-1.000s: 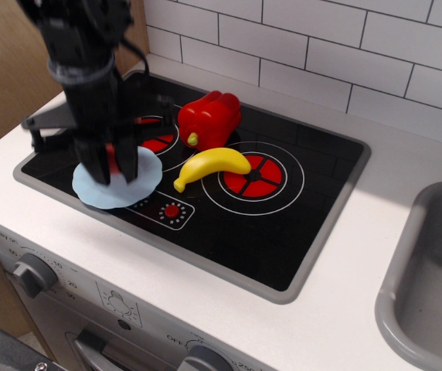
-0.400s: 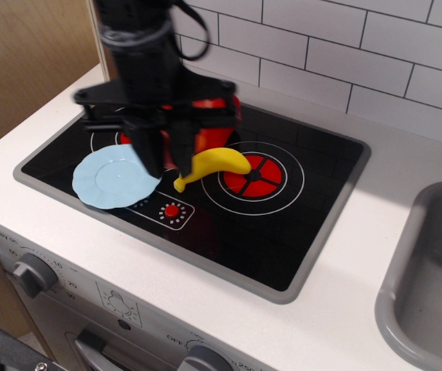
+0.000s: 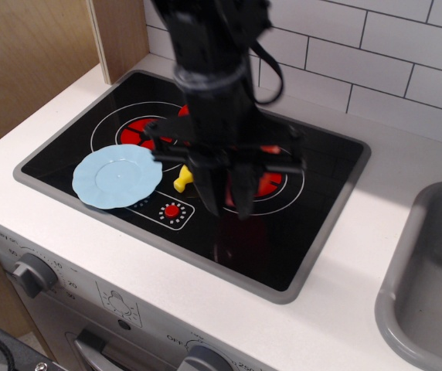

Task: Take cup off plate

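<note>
The light-blue scalloped plate (image 3: 117, 176) lies bare on the front left of the black stove top (image 3: 314, 232). My gripper (image 3: 229, 199) hangs over the middle of the stove, to the right of the plate, with its dark fingers (image 3: 212, 193) pointing down and standing close together. The orange-red cup shows neither on the plate nor anywhere on the stove. It is hidden between the fingers and behind the arm.
The tip of a yellow banana (image 3: 181, 184) shows just left of the gripper, and the red pepper is hidden behind the arm. A grey sink (image 3: 437, 270) is at the right. A wooden panel (image 3: 28, 62) stands at the left and a tiled wall behind. Knobs (image 3: 32, 274) line the front.
The gripper rose from the plate and moved right across the stove to its middle. The plate now lies bare, and the arm now covers the banana and pepper.
</note>
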Controlling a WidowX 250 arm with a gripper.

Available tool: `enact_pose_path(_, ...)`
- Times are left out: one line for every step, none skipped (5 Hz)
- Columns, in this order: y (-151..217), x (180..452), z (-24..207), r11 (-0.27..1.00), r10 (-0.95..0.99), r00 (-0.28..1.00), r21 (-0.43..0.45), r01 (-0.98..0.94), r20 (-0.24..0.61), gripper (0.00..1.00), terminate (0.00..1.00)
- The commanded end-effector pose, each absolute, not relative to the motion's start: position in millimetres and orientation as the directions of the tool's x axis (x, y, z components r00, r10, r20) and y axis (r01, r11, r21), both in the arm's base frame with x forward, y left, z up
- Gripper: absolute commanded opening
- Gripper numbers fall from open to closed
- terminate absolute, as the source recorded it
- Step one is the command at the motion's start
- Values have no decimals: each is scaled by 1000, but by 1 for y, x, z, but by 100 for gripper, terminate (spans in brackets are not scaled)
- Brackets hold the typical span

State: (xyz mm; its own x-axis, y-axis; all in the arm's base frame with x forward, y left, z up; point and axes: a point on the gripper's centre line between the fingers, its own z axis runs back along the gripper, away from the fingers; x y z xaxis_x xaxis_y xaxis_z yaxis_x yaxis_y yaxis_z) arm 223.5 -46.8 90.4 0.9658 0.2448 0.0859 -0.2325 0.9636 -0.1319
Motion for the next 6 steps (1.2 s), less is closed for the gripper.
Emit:
enact_pose_path(-64,231,72,994,82,992,-77,-74,101,0,0)
enact_pose_path(-66,236,64,996,55,995,-79,-48,88,0,0)
enact_pose_path(-65,239,69,990,91,993,-112,-81,79,100,0)
enact_pose_path(-63,241,77,984,137,986,-125,-125,97,100,0)
enact_pose_path(-60,245,90,977,206,972,-81,-198,115,100,0)
enact_pose_path(-55,247,110,963,270,952,-61,-263,144,100,0)
